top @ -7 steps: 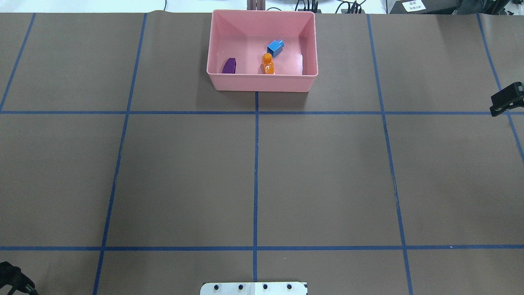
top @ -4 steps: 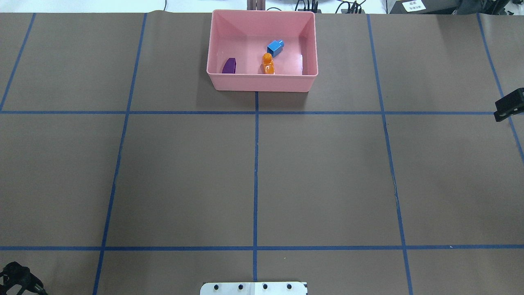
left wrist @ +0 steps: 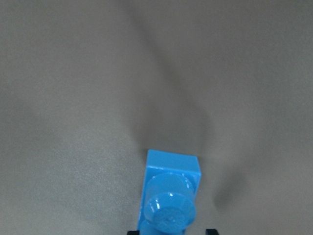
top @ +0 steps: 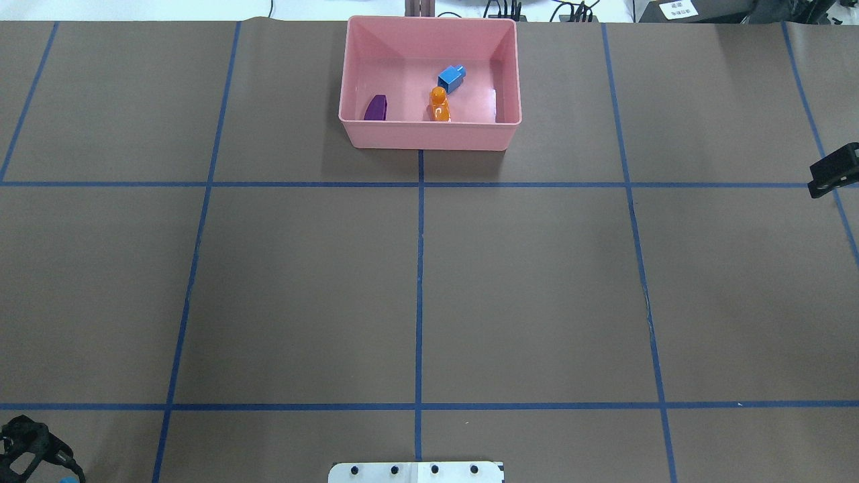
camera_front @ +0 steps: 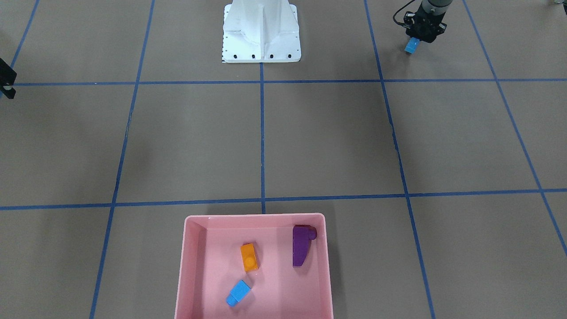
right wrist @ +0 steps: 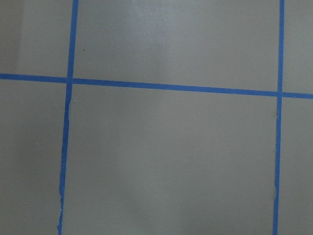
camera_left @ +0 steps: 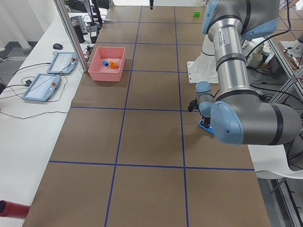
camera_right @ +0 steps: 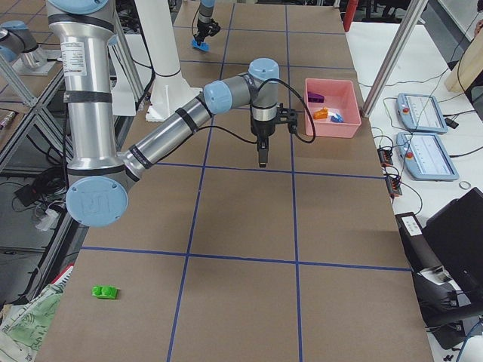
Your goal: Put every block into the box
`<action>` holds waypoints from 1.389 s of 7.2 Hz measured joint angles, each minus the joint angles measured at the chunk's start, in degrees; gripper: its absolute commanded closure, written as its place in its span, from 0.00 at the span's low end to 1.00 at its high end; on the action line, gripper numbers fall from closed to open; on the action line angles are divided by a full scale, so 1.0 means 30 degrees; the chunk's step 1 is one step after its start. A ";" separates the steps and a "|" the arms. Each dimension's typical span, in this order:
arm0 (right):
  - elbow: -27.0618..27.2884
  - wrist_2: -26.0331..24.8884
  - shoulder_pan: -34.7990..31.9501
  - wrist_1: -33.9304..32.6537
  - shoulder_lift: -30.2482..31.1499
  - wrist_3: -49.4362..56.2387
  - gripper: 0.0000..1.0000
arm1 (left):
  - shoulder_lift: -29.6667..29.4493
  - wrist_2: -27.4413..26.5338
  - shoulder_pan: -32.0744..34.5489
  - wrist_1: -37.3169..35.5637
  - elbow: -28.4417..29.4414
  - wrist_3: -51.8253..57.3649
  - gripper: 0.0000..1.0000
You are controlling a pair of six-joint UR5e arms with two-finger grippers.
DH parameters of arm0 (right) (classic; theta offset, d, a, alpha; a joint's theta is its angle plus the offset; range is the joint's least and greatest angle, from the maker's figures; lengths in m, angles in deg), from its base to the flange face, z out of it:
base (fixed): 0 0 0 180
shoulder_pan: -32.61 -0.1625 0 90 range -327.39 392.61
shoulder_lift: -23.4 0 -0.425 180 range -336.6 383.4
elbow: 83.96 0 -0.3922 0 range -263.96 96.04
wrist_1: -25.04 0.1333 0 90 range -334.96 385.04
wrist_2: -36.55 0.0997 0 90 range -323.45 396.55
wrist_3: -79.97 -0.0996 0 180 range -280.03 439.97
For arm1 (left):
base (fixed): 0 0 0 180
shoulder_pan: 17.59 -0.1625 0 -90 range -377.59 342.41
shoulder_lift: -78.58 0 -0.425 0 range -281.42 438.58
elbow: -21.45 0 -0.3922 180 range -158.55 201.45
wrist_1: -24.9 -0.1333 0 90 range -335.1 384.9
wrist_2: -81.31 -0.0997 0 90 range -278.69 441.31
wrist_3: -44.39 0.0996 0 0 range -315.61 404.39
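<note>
blue block [camera_front: 412,46] pinched in left claw [camera_front: 417,40] (box [camera_front: 254,216] well apart)

overhead camera behind my shoulders, front camera facing me, both sharing the box [top: 429,136], wrist cameras close over table [right wrist: 171,156]

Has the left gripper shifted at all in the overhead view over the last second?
Yes. The left gripper, with the light-blue block between its jaws, has edged further into the frame, rightward toward the nearest vertical blue tape line.
</note>
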 measured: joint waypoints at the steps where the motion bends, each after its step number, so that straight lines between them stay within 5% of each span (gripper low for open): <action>1: -0.0101 0.0007 0.0010 0.0010 -0.0066 0.0150 0.00 | -0.0037 0.0396 0.1435 0.0001 -0.0638 -0.0007 1.00; 3: -0.0225 0.0072 -0.0001 0.0030 -0.0071 0.0268 0.00 | -0.0795 0.2647 0.5588 0.0000 -0.1873 -0.0011 1.00; 6: -0.0213 0.1045 -0.1126 -0.0010 0.0596 0.2454 0.00 | -0.4836 0.5052 1.1343 -0.0916 -0.2144 -0.0440 1.00; 10: -0.0203 0.1847 -0.3526 0.0009 0.2888 0.7001 0.00 | -1.5105 0.5265 1.5369 -0.8887 -0.0417 -0.1284 1.00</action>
